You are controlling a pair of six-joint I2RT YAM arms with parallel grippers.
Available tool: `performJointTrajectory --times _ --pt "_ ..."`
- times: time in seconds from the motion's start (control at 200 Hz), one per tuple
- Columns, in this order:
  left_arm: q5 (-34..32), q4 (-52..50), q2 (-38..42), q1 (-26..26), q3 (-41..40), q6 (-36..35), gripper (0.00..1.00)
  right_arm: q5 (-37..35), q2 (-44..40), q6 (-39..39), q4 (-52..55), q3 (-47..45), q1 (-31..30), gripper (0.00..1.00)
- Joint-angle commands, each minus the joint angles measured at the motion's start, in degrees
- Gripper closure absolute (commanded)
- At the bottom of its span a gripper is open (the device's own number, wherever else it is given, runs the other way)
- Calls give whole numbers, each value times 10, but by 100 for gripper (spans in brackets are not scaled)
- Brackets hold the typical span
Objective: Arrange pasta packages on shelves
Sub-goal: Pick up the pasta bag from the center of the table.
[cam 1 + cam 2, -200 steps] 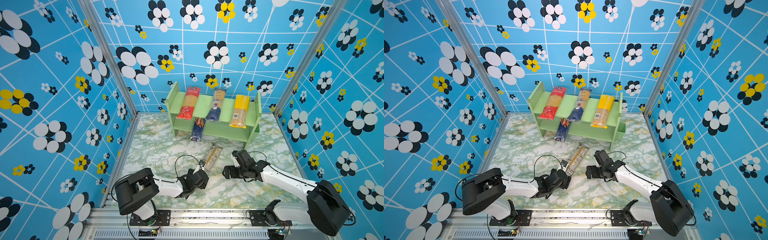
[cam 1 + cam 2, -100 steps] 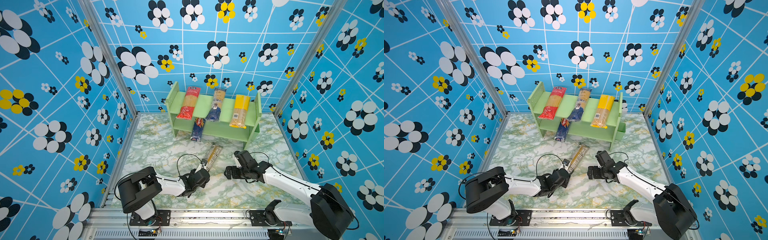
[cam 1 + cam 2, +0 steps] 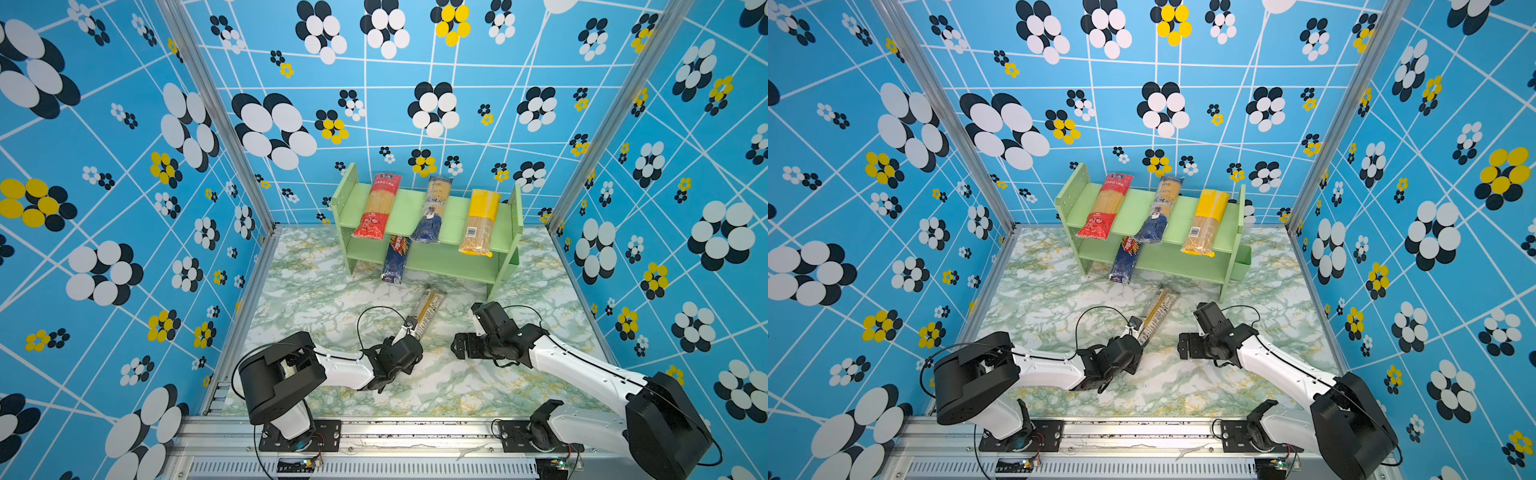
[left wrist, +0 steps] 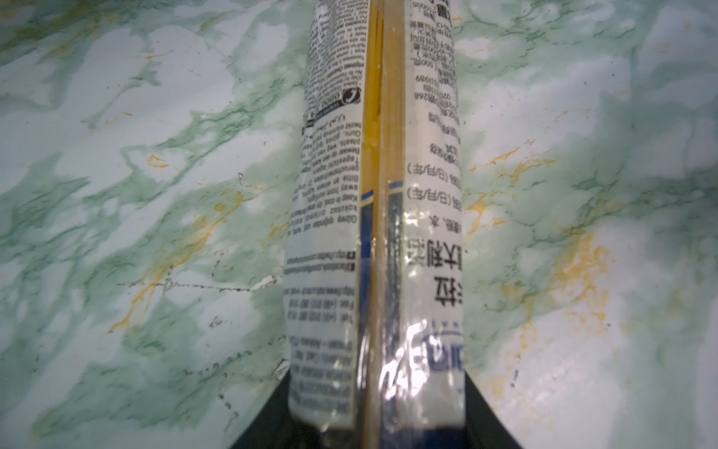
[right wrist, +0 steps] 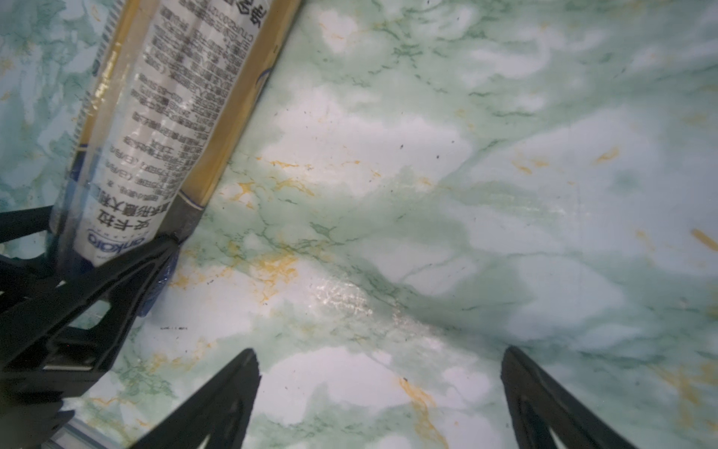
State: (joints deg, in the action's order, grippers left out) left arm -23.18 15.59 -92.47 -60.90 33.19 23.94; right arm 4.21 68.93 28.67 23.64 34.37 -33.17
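Left end effector (image 3: 412, 332): narrow, its black fingers (image 5: 116, 280) clamped on either side of the navy end of a long clear spaghetti pack with a navy and white printed label (image 3: 428, 309). The pack runs from the grip slantwise toward the shelf, out over the green-and-white marbled desk (image 3: 311, 299) and just in front of the unit. Whether its far end rests on the desk cannot be told.

Right end effector (image 5: 379, 350): wide, the two dark fingers (image 5: 217, 396) well apart with only bare desk between them. It holds nothing and sits near the held pack without touching it.

Pale green two-tier wooden shelf unit with upright side panels (image 3: 451, 208): at the back of the desk, against the blue flowered wall.
- Upper tier, three packs laid front to back and well apart, as seen in both top views: a red spaghetti pack (image 3: 376, 208), a clear pack with a navy end (image 3: 432, 212) and a yellow-topped pack (image 3: 478, 224).
- Lower tier: one dark blue "Barilla" pack (image 3: 395, 257), its near end jutting past the front edge.
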Motion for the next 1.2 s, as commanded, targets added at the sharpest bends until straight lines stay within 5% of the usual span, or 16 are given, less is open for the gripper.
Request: performJointTrajectory --times 0.0,1.195 --pt "6 -16 -7 -4 9 3 100 -11 -8 -7 11 -8 6 1" --pt "-35 -36 194 -5 -6 8 100 -15 -11 -1 -12 -22 30 1"
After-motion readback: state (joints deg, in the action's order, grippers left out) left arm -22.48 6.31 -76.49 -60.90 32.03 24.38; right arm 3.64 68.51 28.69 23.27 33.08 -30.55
